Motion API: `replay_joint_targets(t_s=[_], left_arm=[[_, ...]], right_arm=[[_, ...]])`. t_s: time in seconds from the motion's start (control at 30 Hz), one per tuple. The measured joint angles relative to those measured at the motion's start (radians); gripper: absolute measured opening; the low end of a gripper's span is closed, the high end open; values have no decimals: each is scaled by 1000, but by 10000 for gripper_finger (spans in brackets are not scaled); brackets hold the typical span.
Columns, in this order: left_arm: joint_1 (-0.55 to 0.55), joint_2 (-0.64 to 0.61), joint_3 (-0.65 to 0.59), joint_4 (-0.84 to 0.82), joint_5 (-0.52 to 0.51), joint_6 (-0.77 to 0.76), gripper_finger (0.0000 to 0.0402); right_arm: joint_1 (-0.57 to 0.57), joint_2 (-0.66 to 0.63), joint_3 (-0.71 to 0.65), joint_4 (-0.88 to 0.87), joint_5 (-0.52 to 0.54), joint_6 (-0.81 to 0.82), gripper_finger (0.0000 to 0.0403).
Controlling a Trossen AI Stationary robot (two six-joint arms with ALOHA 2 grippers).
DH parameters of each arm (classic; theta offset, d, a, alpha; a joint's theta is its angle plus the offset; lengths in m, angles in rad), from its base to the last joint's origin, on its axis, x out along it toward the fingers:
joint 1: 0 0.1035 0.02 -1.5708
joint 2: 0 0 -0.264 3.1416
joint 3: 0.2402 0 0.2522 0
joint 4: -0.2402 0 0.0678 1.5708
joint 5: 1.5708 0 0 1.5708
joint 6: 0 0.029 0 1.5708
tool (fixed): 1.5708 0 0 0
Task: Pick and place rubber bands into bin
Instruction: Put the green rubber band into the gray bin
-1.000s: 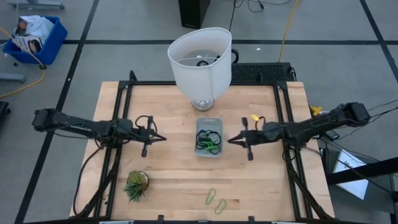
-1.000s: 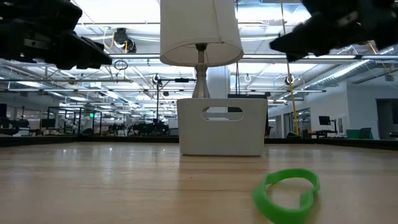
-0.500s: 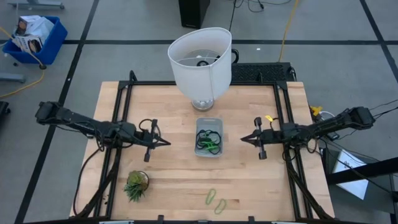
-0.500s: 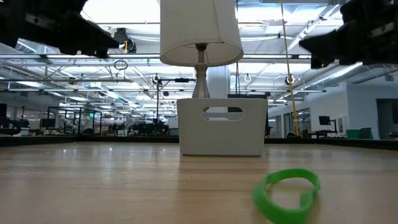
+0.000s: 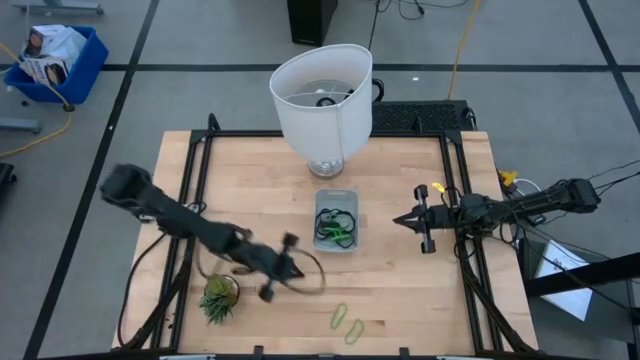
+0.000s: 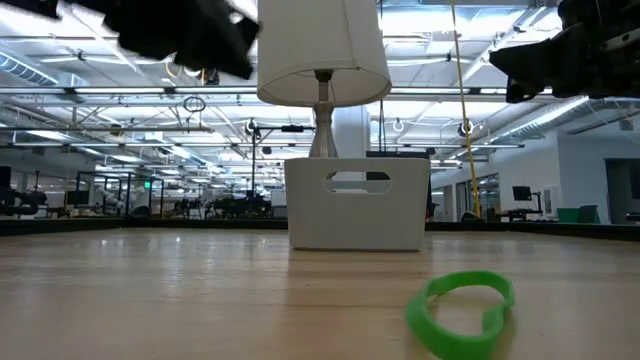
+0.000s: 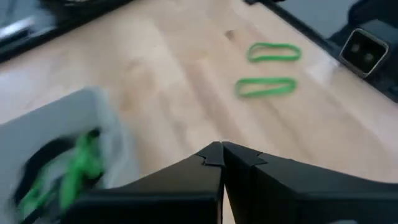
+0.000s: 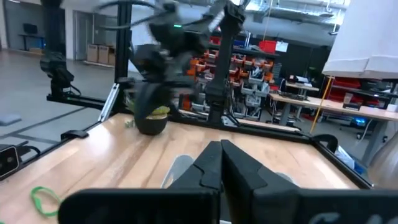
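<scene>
The pale grey bin (image 5: 336, 221) stands mid-table and holds several dark and green rubber bands (image 5: 335, 228); it also shows in the left wrist view (image 7: 59, 140). Two light green rubber bands (image 5: 347, 322) lie flat on the table near its front edge, and also show in the left wrist view (image 7: 267, 70). My left gripper (image 5: 300, 272) is shut and empty, above the table between the bin and those bands. My right gripper (image 5: 396, 220) is shut and empty, to the right of the bin.
A big white lampshade (image 5: 322, 95) stands behind the bin. A small potted plant (image 5: 219, 297) sits at the near left, close to my left arm. A blue crate (image 5: 55, 60) is on the floor beyond the table. Bare wood lies around the green bands.
My left gripper has swung fast from the table's left toward the near edge and the right, turning toward the two green bands; it stays shut. My right gripper has drawn back from the bin toward the table's right edge, still shut.
</scene>
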Motion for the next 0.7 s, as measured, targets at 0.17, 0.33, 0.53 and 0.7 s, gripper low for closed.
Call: replay_joint_targets(t_s=[0.17,0.33,0.53,0.7], left_arm=[[-40,242,260,-91,35,16,21],[-36,405,465,-178,34,-36,59],[-6,544,584,-192,44,-125,134],[6,633,599,-172,109,-162,188]], right_arm=[[0,0,-1,4,0,-7,0],[0,0,-1,7,1,-2,0],[0,0,-2,6,1,33,0],[0,2,-2,-3,-2,38,0]])
